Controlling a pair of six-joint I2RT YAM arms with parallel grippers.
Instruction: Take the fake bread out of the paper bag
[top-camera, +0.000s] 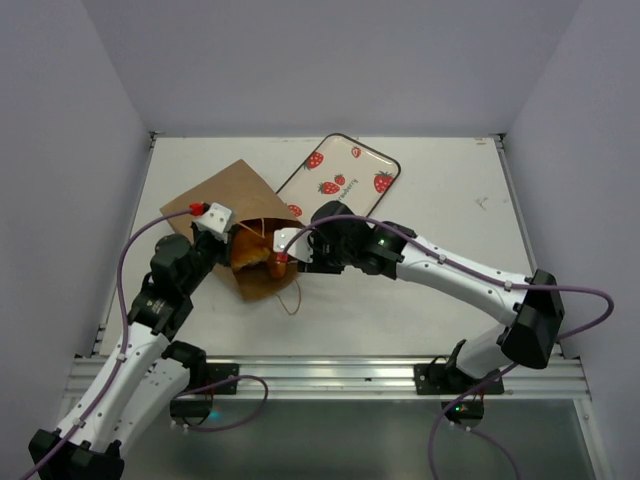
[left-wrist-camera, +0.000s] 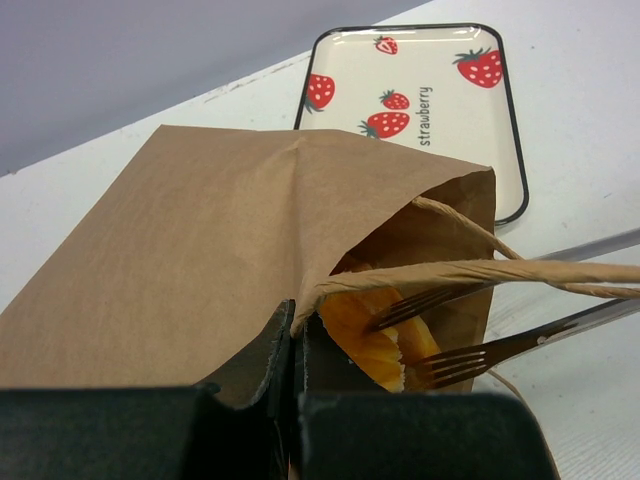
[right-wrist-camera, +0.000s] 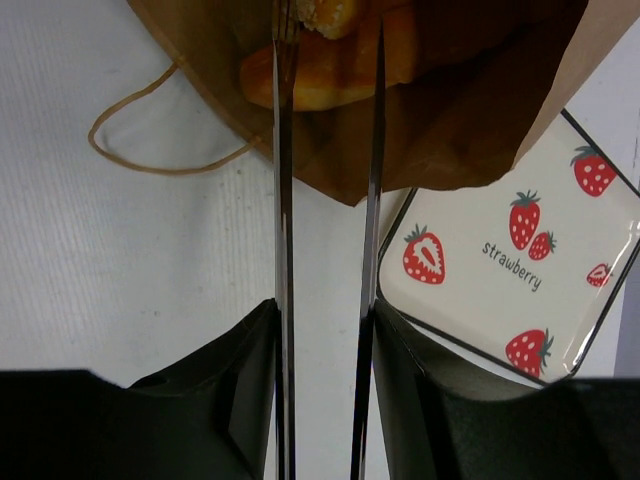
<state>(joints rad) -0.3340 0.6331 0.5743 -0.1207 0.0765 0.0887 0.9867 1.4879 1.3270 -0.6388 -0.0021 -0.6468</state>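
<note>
The brown paper bag (top-camera: 225, 195) lies on the table, its mouth toward the right arm. My left gripper (top-camera: 233, 252) is shut on the bag's upper edge (left-wrist-camera: 200, 240) and holds the mouth open; its tips show in the left wrist view (left-wrist-camera: 295, 325). Glossy orange fake bread (left-wrist-camera: 375, 335) lies just inside the mouth (top-camera: 250, 260). My right gripper (top-camera: 272, 258) carries one pair of long metal tongs with fork-shaped tips that reach into the bag (right-wrist-camera: 450, 110). The tongs' arms stand narrowly apart with a bread piece (right-wrist-camera: 330, 70) between them, tines touching it.
The white strawberry-print tray (top-camera: 345, 175) lies just behind the bag, close to my right gripper (right-wrist-camera: 490, 290) and beyond the bag in the left wrist view (left-wrist-camera: 450, 150). A cord handle (right-wrist-camera: 130, 165) loops on the table by the bag's mouth.
</note>
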